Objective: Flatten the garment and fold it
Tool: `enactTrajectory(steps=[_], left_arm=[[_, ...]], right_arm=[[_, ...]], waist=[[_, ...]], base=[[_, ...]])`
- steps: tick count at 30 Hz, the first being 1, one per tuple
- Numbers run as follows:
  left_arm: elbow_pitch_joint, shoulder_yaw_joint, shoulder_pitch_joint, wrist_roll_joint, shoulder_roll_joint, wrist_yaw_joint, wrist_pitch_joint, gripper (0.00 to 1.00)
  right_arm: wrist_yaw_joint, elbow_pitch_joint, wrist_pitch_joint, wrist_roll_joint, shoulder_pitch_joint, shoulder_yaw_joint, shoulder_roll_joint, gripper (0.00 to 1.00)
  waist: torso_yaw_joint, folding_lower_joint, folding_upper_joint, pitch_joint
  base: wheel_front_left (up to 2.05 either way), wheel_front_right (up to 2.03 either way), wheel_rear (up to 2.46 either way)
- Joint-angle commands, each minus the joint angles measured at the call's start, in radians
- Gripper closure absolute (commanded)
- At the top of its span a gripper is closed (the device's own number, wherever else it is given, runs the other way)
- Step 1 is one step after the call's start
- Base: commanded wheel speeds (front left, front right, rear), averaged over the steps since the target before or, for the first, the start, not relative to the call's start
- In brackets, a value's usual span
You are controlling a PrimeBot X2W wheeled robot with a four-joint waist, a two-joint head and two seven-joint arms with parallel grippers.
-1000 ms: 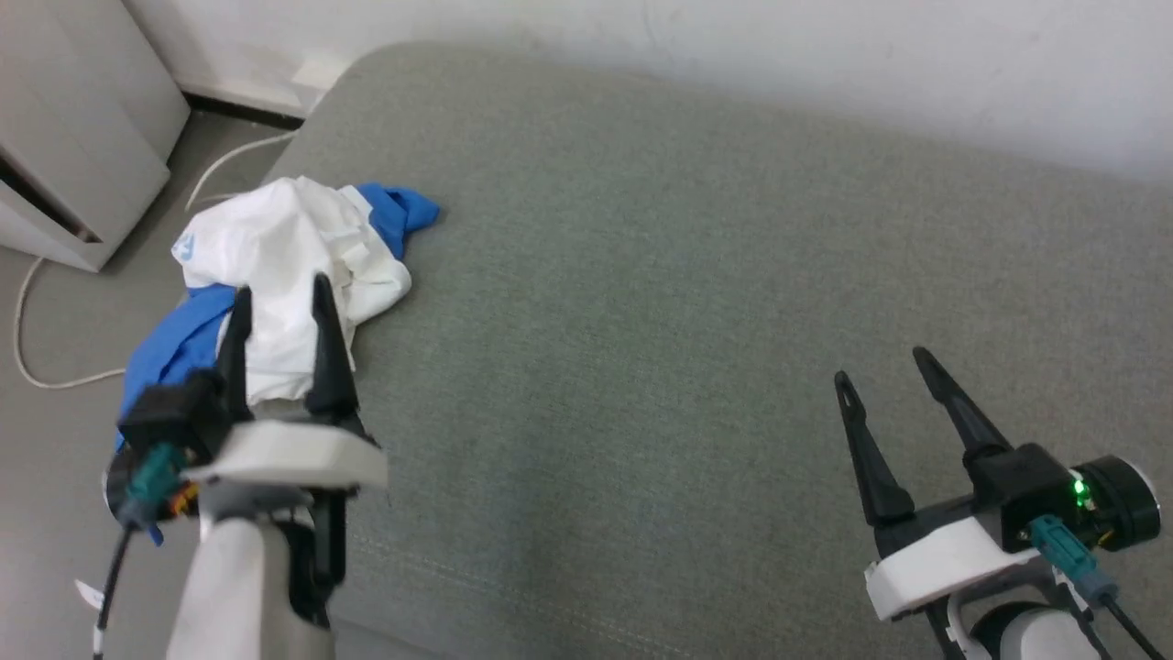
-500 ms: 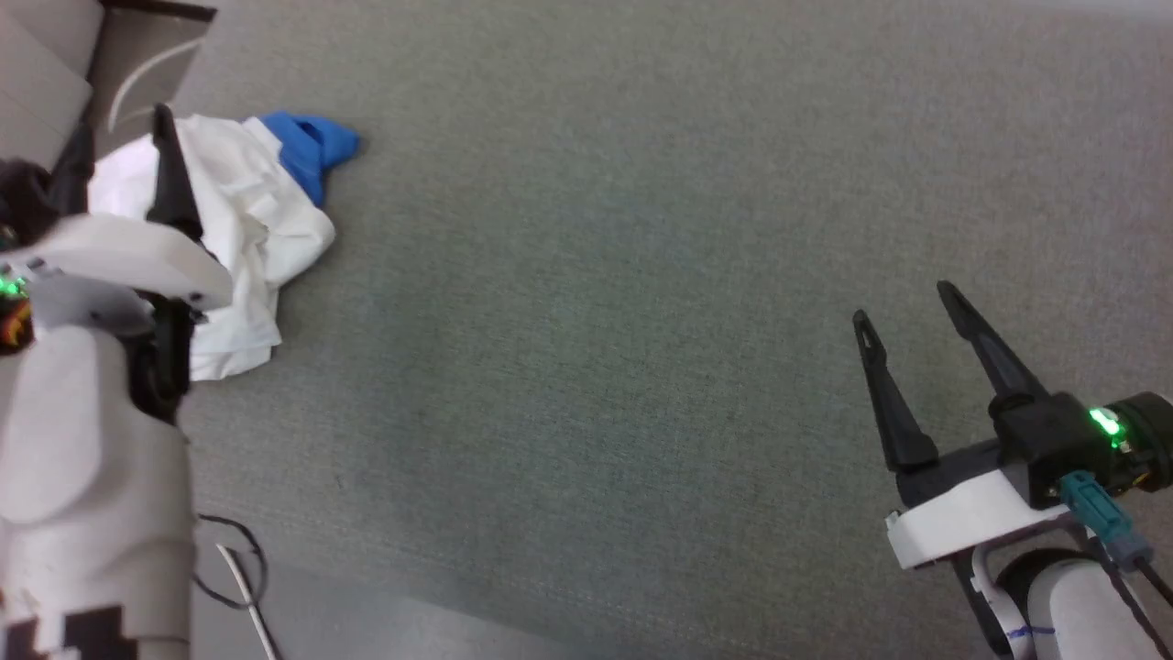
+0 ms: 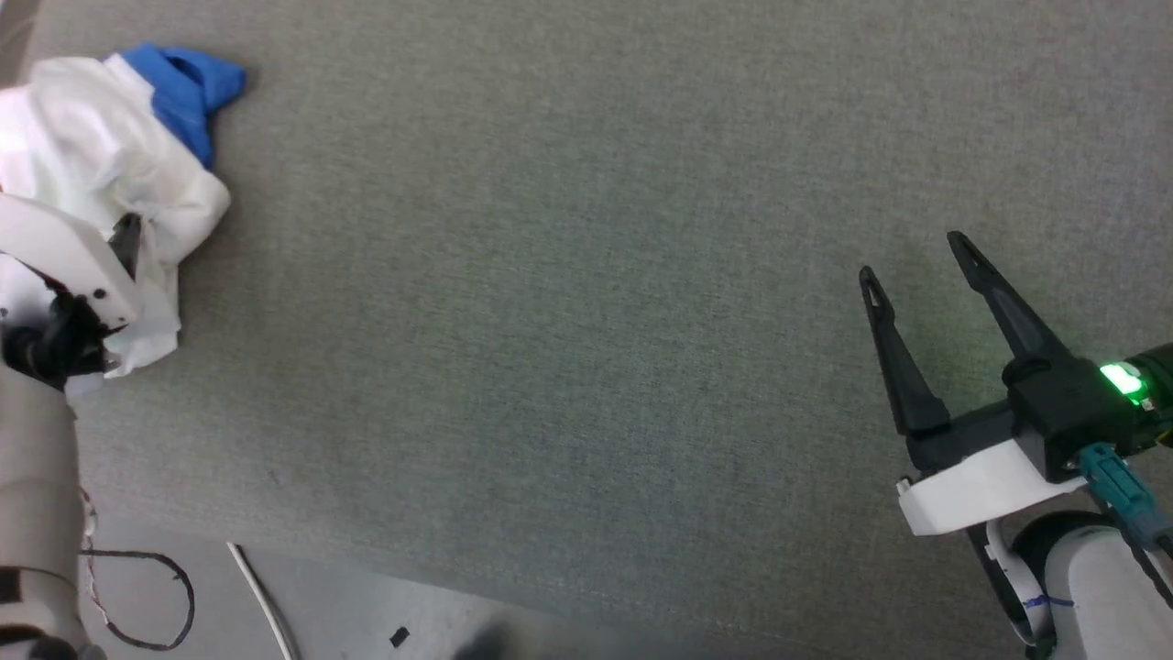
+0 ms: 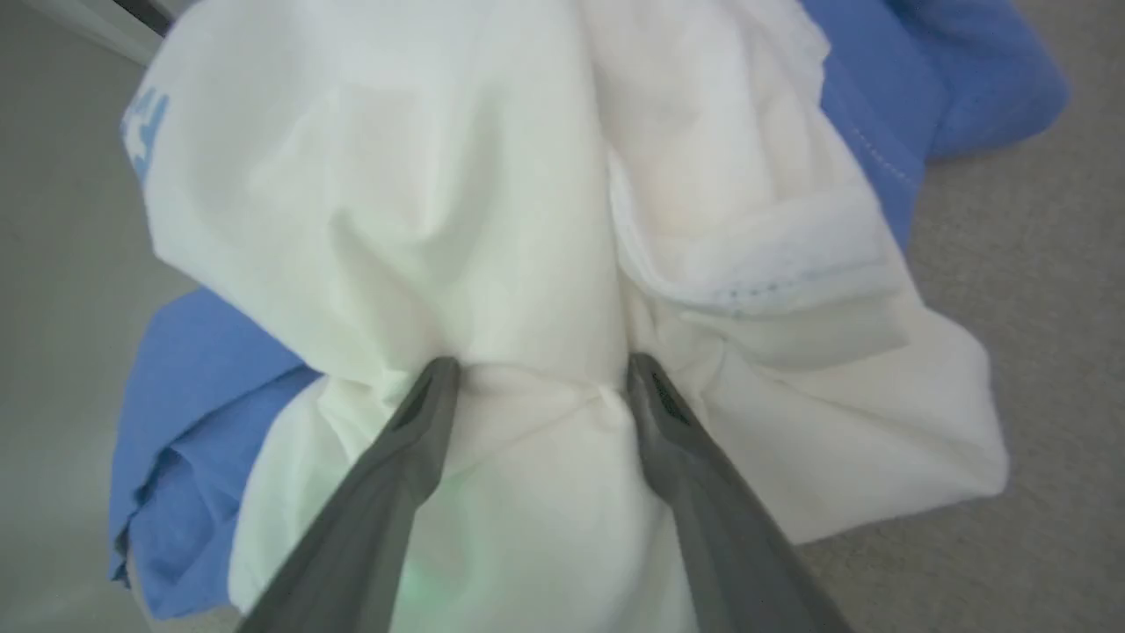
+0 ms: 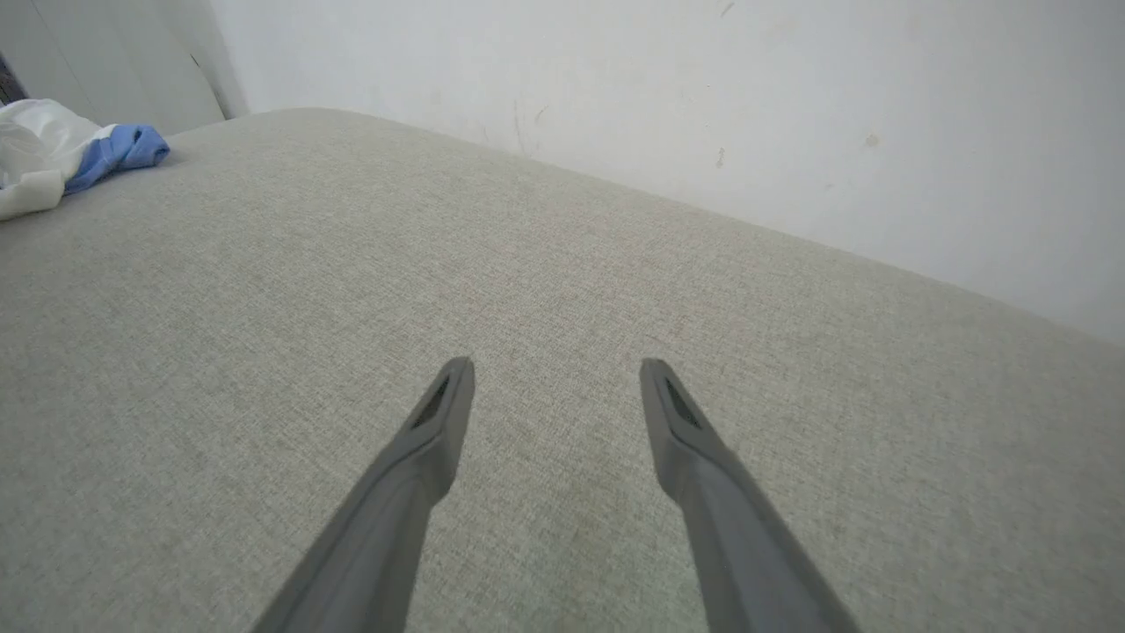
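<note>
Where left gripper (image 4: 540, 365) straddles, garment (image 4: 395, 176) lies bunched.

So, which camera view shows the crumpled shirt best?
The left wrist view: the garment is close up, white folds and blue sleeves clear. The head view catches it at its upper left edge, partly behind the left arm. The right wrist view shows a small, distant part.
</note>
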Motion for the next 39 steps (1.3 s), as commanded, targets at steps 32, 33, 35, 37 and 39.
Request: enactTrajectory(steps=[32, 33, 35, 37, 39], left_arm=[[0.129, -0.094, -0.205, 0.076, 0.171, 0.029, -0.543, 1.0], [0.123, -0.099, -0.214, 0.082, 0.167, 0.031, -0.561, 1.0], [0.101, -0.11, -0.229, 0.094, 0.153, 0.037, -0.581, 1.0], [0.072, -0.122, -0.235, 0.105, 0.134, 0.04, -0.587, 1.0], [0.029, -0.129, -0.237, 0.113, 0.108, 0.044, -0.589, 1.0]], right_arm=[[-0.002, 0.158, -0.106, 0.041, 0.04, -0.007, 0.101, 0.0], [-0.002, 0.162, -0.109, 0.044, 0.048, -0.014, 0.103, 0.0], [-0.002, 0.167, -0.113, 0.048, 0.066, -0.031, 0.106, 0.0], [-0.002, 0.171, -0.117, 0.06, 0.084, -0.048, 0.107, 0.0], [-0.002, 0.174, -0.119, 0.083, 0.103, -0.063, 0.108, 0.0]], waist=[[-0.073, -0.0002, 0.0, -0.315], [-0.078, -0.0002, 0.0, -0.331], [-0.089, -0.0002, 0.0, -0.362], [-0.103, -0.0002, 0.0, -0.393], [-0.119, -0.0002, 0.0, -0.418]], base=[[0.0, 0.0, 0.0], [0.0, 0.0, 0.0], [0.0, 0.0, 0.0], [0.0, 0.0, 0.0], [0.0, 0.0, 0.0]])
